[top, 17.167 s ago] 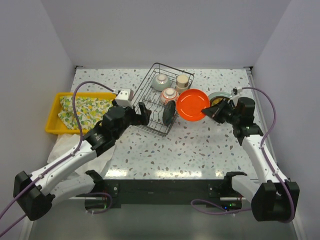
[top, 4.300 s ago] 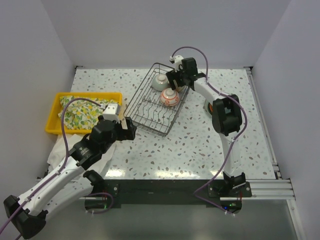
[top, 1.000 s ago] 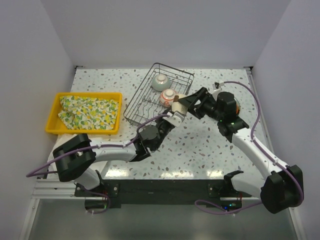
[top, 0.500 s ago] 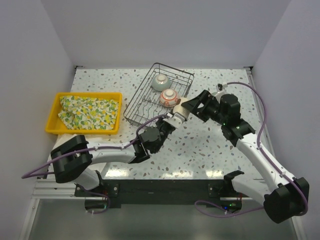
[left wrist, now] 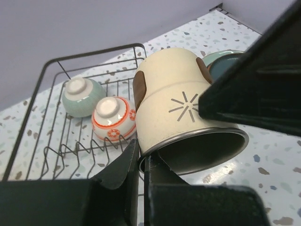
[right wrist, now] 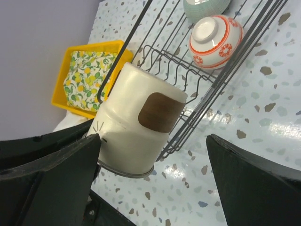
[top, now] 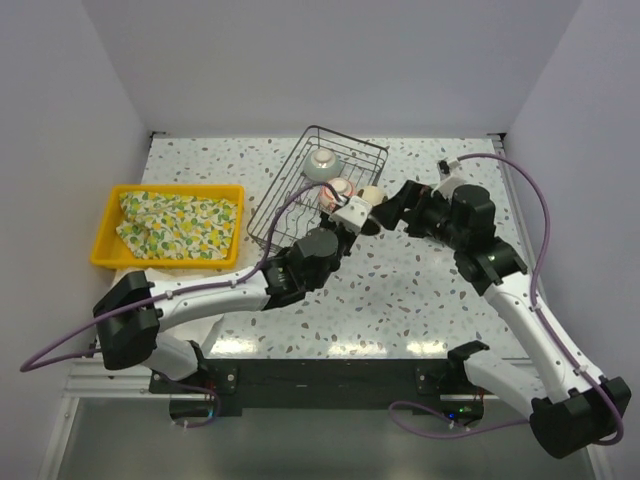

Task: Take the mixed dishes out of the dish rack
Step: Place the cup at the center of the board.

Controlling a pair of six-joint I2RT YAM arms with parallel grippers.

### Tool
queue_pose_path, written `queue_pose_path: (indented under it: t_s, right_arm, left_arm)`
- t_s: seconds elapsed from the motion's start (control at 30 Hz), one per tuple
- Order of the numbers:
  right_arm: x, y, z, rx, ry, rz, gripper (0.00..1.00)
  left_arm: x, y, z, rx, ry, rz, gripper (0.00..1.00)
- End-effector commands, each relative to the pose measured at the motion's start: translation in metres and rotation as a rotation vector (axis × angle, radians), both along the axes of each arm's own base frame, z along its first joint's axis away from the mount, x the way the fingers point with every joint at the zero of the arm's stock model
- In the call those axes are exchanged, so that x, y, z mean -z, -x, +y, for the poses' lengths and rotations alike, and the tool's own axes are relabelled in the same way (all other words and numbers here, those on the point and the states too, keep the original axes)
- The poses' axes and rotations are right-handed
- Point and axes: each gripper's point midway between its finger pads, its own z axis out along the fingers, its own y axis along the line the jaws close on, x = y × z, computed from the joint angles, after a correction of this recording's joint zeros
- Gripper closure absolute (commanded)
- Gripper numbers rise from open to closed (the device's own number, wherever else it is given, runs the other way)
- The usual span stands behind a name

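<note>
The beige cup hangs tilted above the table just right of the dish rack. My left gripper is shut on its rim, one finger inside the mouth and one outside. Around the cup my right gripper stands open, its left finger beside the cup wall and its right finger well apart from it. In the dish rack a celadon bowl and a red-patterned white bowl lie upside down.
A yellow tray with a patterned cloth sits at the left. A grey-green plate shows behind the cup, right of the rack. Both arms meet over the table's middle, close to the rack's right edge.
My right gripper has opened off the cup and risen a little. My left gripper has reached across and shut on the cup's rim.
</note>
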Motion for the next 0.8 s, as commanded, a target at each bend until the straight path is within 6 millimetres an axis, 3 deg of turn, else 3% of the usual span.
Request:
queue_pose_path:
  t_s: [0.0,0.23,0.5,0.77]
  right_arm:
    - [-0.02,0.011,-0.013,-0.046,0.131,-0.143,0.02]
    - [-0.012,0.018,-0.023,-0.056,0.223,-0.159,0.02]
    - [-0.007,0.009,-0.032,0.0,0.281,-0.18,0.07]
    - [0.004,-0.001,-0.007,-0.06,0.281,-0.163,0.24]
  left_arm:
    - [-0.005,-0.004,-0.01,-0.019,0.101,0.19,1.0]
    - [0.021,-0.005,-0.021,-0.036,-0.009,0.431,1.0]
    - [0.019,0.001,-0.03,-0.006,-0.031,0.547,1.0]
    - [0.02,0.004,-0.034,0.002,-0.036,0.585,1.0]
